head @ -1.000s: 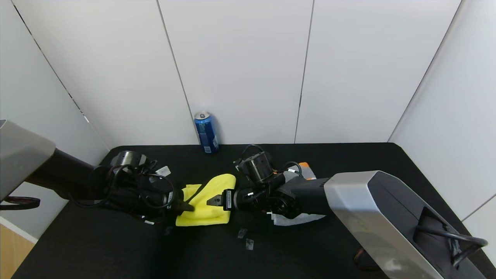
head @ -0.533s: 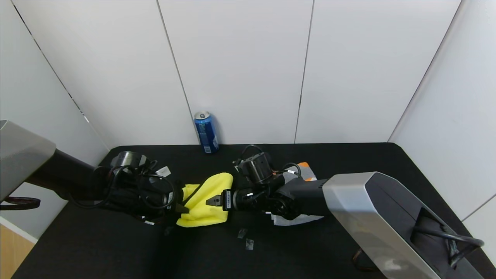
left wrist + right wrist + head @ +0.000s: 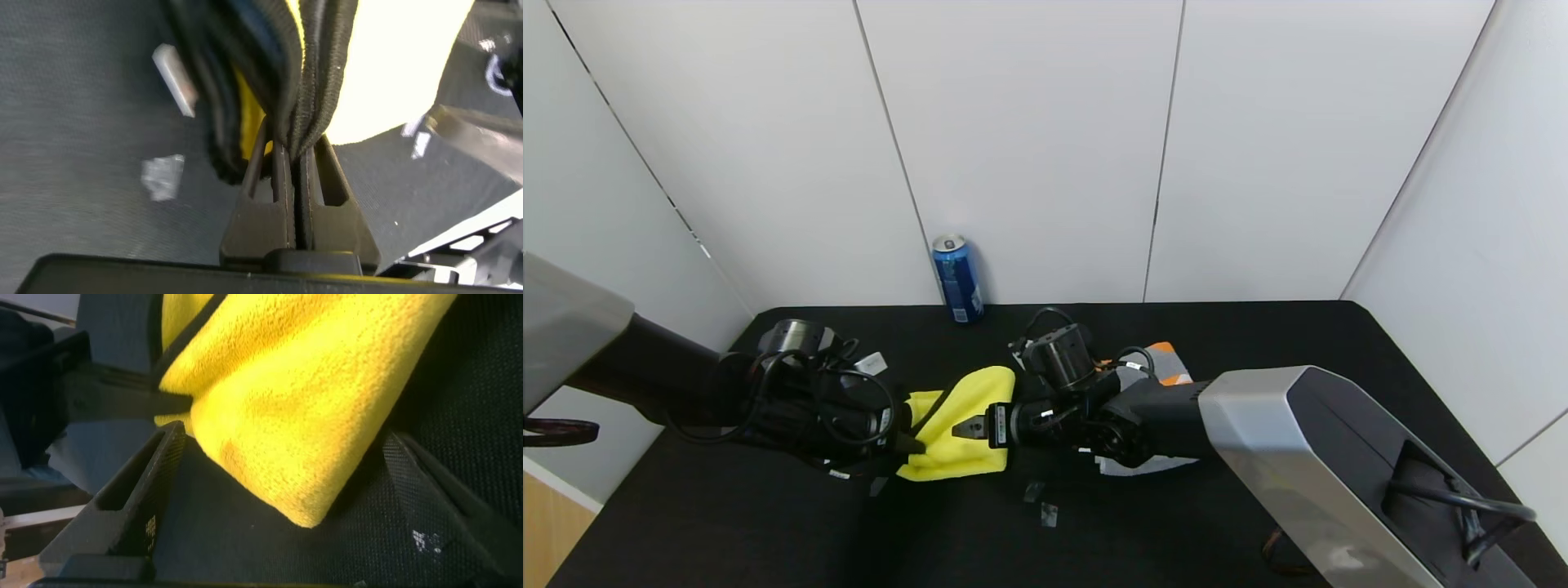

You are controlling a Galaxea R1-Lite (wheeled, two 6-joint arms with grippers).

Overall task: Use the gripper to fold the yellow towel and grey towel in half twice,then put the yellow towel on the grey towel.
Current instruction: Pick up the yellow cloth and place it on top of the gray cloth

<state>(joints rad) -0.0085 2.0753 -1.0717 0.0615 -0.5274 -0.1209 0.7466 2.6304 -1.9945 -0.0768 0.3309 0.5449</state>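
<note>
As both arms meet over it: the yellow towel [image 3: 956, 429] lies between the 2 grippers on the black table [image 3: 1258, 335]
Key relation: the towel lies directly ahead of the right gripper [image 3: 968, 427], which points toward the robot's left; the left gripper [image 3: 913, 443] sits at the towel's opposite edge, so both are equally close
Towel axis: its long axis runs from the near edge away toward the wall, crosswise to the line joining the grippers
Left gripper: pressed closed on the yellow towel's dark hem, with yellow cloth just behind
Right gripper: spread wide, holding nothing, its fingers [image 3: 135, 494] flanking a folded corner of the towel
Yellow towel look: bright, nubby microfibre, already doubled over with a rounded fold at its far end, plump and uneven
Grey towel [image 3: 1156, 371]: mostly hidden under the right arm, orange patch showing, pale edge nearer the robot
Also there: blue can [image 3: 956, 278] upright by the wall
</note>
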